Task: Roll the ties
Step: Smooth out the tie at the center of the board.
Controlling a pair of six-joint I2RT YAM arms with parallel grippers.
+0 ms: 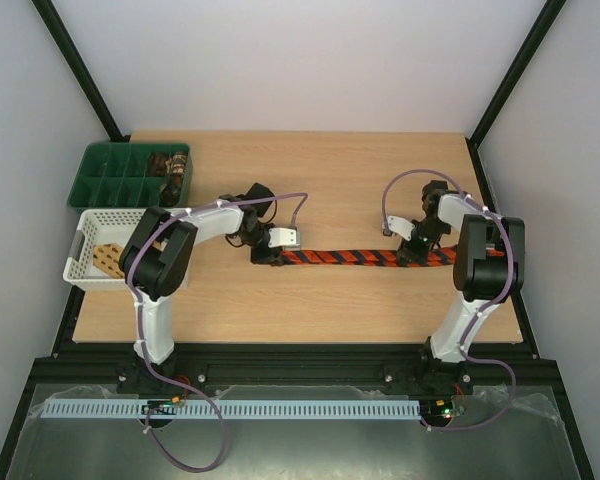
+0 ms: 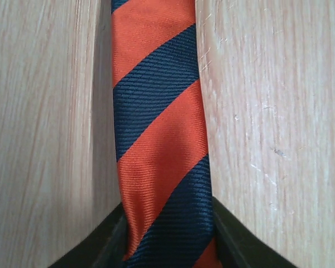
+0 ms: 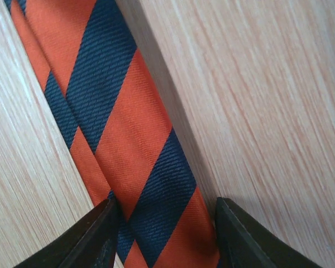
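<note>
The red-and-black striped tie [image 1: 350, 257] lies stretched in a straight line across the middle of the table. My left gripper [image 1: 268, 252] is at its left end. In the left wrist view both black fingers press against the tie's [image 2: 156, 139] edges, so the left gripper [image 2: 167, 245] is shut on it. My right gripper [image 1: 417, 250] is over the tie further right. In the right wrist view it [image 3: 163, 234] straddles the tie [image 3: 123, 128] with its jaws open and a small gap at the right finger. Brown rolled ties [image 1: 170, 170] sit in the green tray.
The green compartment tray [image 1: 92, 160] stands at the back left. The white lattice basket [image 1: 84, 262] in front of it holds a tan patterned tie [image 1: 107, 258]. The tie's right end runs under the right arm near the table's right edge.
</note>
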